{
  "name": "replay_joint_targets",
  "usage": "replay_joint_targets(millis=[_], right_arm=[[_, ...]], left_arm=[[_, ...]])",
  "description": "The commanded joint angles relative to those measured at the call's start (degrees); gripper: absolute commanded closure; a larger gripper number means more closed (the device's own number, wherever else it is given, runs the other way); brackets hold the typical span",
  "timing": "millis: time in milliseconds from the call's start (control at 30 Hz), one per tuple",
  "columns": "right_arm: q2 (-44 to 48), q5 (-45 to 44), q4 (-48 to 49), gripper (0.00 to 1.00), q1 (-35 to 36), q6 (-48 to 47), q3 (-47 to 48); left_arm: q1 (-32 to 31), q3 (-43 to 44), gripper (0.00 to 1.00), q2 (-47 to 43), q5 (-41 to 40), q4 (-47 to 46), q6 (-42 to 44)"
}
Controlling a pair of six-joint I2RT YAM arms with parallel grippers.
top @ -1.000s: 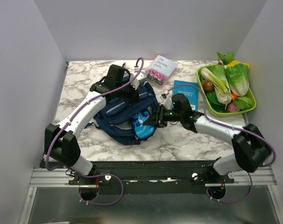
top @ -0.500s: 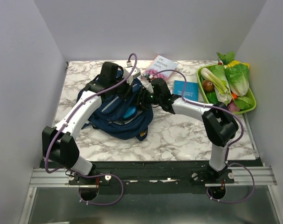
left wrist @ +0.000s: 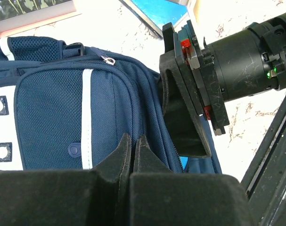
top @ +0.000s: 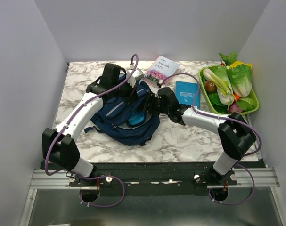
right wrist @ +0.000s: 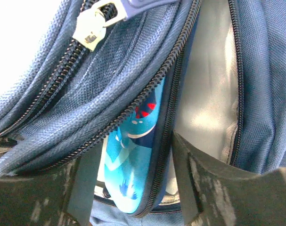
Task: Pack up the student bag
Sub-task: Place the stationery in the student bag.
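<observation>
The navy student bag (top: 115, 126) lies left of centre on the marble table, its main zipper open. My left gripper (top: 130, 90) is shut on the fabric at the top edge of the bag (left wrist: 53, 117), fingers (left wrist: 125, 149) pressed together. My right gripper (top: 149, 107) reaches into the opening from the right; its black body shows in the left wrist view (left wrist: 190, 94). A blue dinosaur-print pencil case (top: 135, 119) lies loose between its spread fingers (right wrist: 194, 183). The case (right wrist: 133, 165) sits inside the bag (right wrist: 62, 94), against the grey lining.
A flower-cover book (top: 162, 70) lies behind the bag, and a teal booklet (top: 187, 93) to its right. A green tray (top: 250, 109) of vegetables stands at the far right. The book (left wrist: 34, 14) and booklet (left wrist: 161, 9) show in the left wrist view.
My right gripper carried the pencil case from the bag's near right side into the opening. The bag, the case and my right gripper have since shifted slightly toward the near edge.
</observation>
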State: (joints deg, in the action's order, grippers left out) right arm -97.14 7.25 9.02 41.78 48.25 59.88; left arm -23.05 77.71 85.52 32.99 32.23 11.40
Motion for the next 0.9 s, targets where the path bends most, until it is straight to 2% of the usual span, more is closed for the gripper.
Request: replay_joint_targets(millis=[0, 200, 300, 333, 500, 600, 733, 867], right_arm=[[2.0, -7.0, -3.8, 0.37, 1.5, -5.5, -2.7], [7.5, -11.5, -4.1, 0.47, 3.7, -9.7, -6.9], [10.4, -12.0, -3.9, 0.61, 4.2, -11.2, -9.2], [11.0, -11.9, -3.7, 0.70, 4.3, -11.8, -10.3], [12.8, -10.7, -3.3, 0.75, 4.6, -12.8, -12.1], [13.9, -9.2, -0.8, 0.83, 5.2, -14.8, -13.9], [12.4, -7.6, -1.5, 0.99, 5.9, -16.8, -13.5], [9.5, -5.9, -1.0, 0.99, 6.6, -17.0, -11.5]], left_arm=[[-0.9, 0.7, 1.00, -1.8, 6.7, -2.5, -2.0], [-0.8, 0.8, 1.00, -1.7, 6.5, -2.4, -1.6], [-0.8, 0.7, 1.00, -1.7, 6.4, -2.3, -1.3], [-0.9, 0.4, 1.00, -1.8, 6.4, -2.3, -1.3], [-0.8, 0.3, 1.00, -1.6, 6.5, -2.4, -1.3], [-0.8, 0.2, 1.00, -1.8, 6.2, -2.4, -0.9], [-0.8, 0.1, 1.00, -1.8, 6.3, -2.4, -0.8], [-0.8, -0.1, 1.00, -1.7, 6.6, -3.0, -1.4]])
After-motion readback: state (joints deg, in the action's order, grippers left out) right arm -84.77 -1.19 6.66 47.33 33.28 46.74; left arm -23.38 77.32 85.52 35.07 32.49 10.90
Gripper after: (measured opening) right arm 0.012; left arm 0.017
